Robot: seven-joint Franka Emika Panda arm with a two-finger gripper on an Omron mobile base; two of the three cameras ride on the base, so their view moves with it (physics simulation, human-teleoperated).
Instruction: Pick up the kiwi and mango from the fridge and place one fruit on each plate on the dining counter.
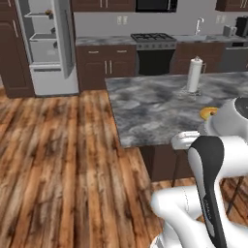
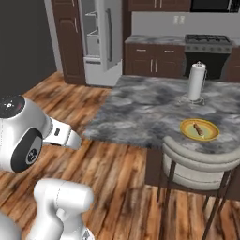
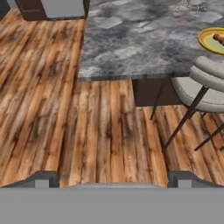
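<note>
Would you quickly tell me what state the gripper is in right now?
Gripper: open, holding nothing; its fingertips stand wide apart above the wooden floor.

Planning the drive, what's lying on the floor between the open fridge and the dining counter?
Nothing: in the left base view, bare wooden floor runs from the fridge to the dining counter.

Yellow plate (image 1: 209,113) half behind arm; fridge (image 1: 46,46) fruit too small.
</note>
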